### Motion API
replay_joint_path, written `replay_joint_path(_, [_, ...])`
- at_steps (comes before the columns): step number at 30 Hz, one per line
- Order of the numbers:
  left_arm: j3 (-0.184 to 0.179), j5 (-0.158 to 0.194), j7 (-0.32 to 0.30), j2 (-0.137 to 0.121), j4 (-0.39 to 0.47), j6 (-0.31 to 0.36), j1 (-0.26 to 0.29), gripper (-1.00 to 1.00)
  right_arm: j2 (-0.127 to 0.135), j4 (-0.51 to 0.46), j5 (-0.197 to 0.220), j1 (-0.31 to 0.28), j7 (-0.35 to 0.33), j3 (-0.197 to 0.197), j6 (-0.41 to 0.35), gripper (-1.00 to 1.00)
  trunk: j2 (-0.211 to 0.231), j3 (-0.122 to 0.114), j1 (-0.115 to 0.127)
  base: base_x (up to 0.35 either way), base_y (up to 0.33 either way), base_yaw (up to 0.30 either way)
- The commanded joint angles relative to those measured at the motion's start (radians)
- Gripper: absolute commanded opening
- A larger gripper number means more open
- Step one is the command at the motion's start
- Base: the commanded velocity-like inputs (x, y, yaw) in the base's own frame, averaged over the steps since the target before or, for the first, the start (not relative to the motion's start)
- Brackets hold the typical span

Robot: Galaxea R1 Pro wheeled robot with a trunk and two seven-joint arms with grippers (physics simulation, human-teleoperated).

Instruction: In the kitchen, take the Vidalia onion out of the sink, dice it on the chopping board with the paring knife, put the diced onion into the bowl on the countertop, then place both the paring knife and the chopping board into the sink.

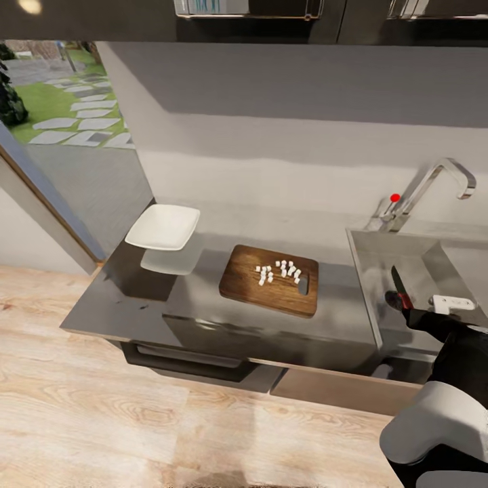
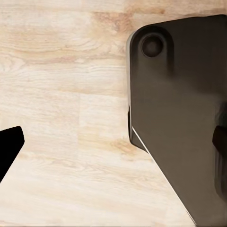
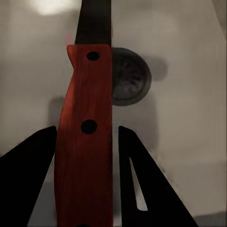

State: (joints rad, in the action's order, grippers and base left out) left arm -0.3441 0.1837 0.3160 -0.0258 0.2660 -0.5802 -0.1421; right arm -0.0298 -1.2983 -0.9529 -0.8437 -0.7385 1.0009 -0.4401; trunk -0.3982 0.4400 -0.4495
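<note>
Gripping the red-handled paring knife (image 3: 84, 142) over the steel sink (image 1: 379, 271).

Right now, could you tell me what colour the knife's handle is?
Red-brown with two dark rivets; the knife handle shows best in the right wrist view.

The right arm's white-and-black forearm reaches up from the lower right, its black two-fingered gripper (image 1: 401, 300) clamped on a slim dark-bladed, red-handled knife (image 3: 85, 137) held blade-up. Two black left fingertips show in the left wrist view.
</note>
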Motion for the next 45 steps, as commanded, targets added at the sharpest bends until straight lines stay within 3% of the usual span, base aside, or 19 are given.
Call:
replay_joint_path(1, [-0.009,0.009,0.004,-0.001,0.002,-0.001,-0.001,1.00,0.000,0.006,-0.005,-0.002,0.000,0.002,-0.001,-1.00,-0.002,0.003,-0.001,0.000,0.000,0.058])
replay_joint_path(14, [-0.009,0.010,0.004,-0.002,0.002,-0.001,-0.001,1.00,0.002,0.052,-0.003,-0.002,0.016,0.002,0.002,-1.00,-0.002,0.023,-0.001,0.000,0.000,0.062])
replay_joint_path(23, [-0.009,0.010,0.004,-0.001,0.002,-0.001,-0.001,1.00,0.002,0.053,0.000,-0.002,0.017,0.007,0.050,-1.00,-0.002,0.029,-0.001,0.000,0.000,0.029])
replay_joint_path(24, [-0.009,0.010,0.004,-0.001,0.002,-0.001,-0.001,1.00,0.002,0.053,0.000,-0.002,0.025,0.009,0.050,1.00,-0.002,0.029,-0.001,0.000,0.000,0.000])
replay_joint_path(29, [-0.009,0.010,0.004,-0.001,0.002,-0.001,-0.001,1.00,0.002,0.053,0.002,-0.002,0.082,0.008,0.050,1.00,-0.002,0.029,-0.001,0.000,0.000,0.000])
replay_joint_path(37, [-0.009,0.010,0.003,0.000,0.002,-0.001,-0.001,1.00,0.002,0.046,0.002,-0.002,0.086,0.009,0.050,1.00,-0.002,0.029,-0.001,0.000,0.000,0.000])
replay_joint_path(41, [-0.009,0.010,0.003,0.000,0.002,-0.001,-0.001,1.00,0.001,-0.015,0.003,-0.002,0.078,0.008,0.048,1.00,-0.002,0.029,-0.001,0.000,0.000,0.000])
replay_joint_path(42, [-0.009,0.010,0.003,0.000,0.001,-0.001,-0.001,1.00,-0.001,-0.056,0.004,-0.002,0.070,0.007,0.046,1.00,-0.002,0.029,-0.001,0.000,0.000,0.000])
replay_joint_path(43, [-0.009,0.010,0.003,0.000,0.001,-0.001,-0.001,1.00,-0.008,-0.150,0.009,-0.002,0.024,0.006,0.040,1.00,-0.002,0.029,-0.001,0.000,0.000,0.000])
replay_joint_path(45, [-0.009,0.010,0.003,0.000,0.001,-0.001,-0.001,1.00,-0.013,-0.245,0.018,-0.002,-0.077,0.008,0.019,1.00,-0.002,0.029,-0.001,0.000,0.000,0.000])
